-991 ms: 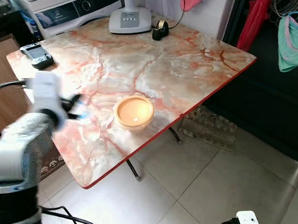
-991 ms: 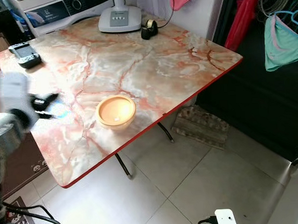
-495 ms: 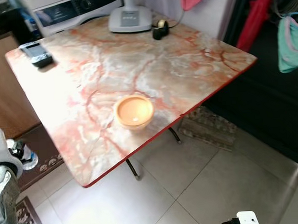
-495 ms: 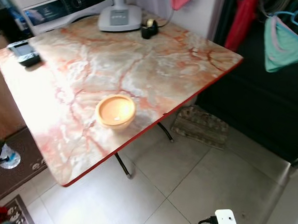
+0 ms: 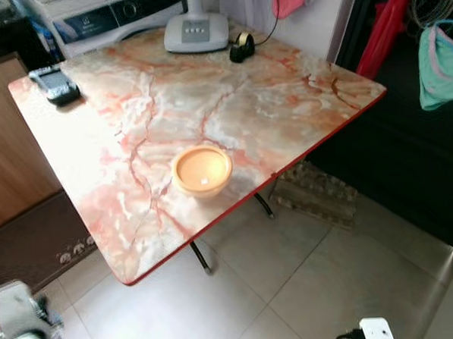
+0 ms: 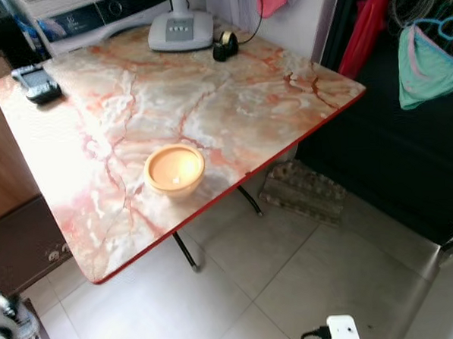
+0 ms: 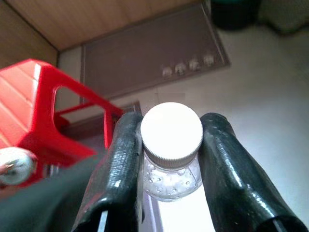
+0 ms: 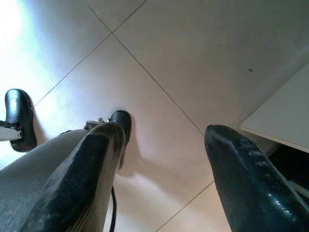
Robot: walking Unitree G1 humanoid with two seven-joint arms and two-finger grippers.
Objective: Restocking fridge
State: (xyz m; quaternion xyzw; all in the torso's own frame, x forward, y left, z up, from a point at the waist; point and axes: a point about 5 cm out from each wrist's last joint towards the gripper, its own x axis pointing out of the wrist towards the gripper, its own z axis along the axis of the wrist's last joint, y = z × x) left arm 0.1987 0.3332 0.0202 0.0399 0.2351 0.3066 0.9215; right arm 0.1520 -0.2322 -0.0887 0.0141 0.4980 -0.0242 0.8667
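Two black fingers [image 7: 120, 159] of the left gripper [image 7: 170, 145] clamp a clear bottle [image 7: 171, 159] by its neck, apparently low above the floor [image 7: 251, 87]. The right gripper [image 8: 164, 183] hangs open over floor tiles.

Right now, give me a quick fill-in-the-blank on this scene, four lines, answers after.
1. The left gripper is shut on a ____ with a white cap.
2. The right gripper hangs ____ over the floor tiles.
3. The bowl on the table is ____ in colour.
4. Beside the left gripper stands a ____ plastic stool.

Answers: bottle; open; orange; red
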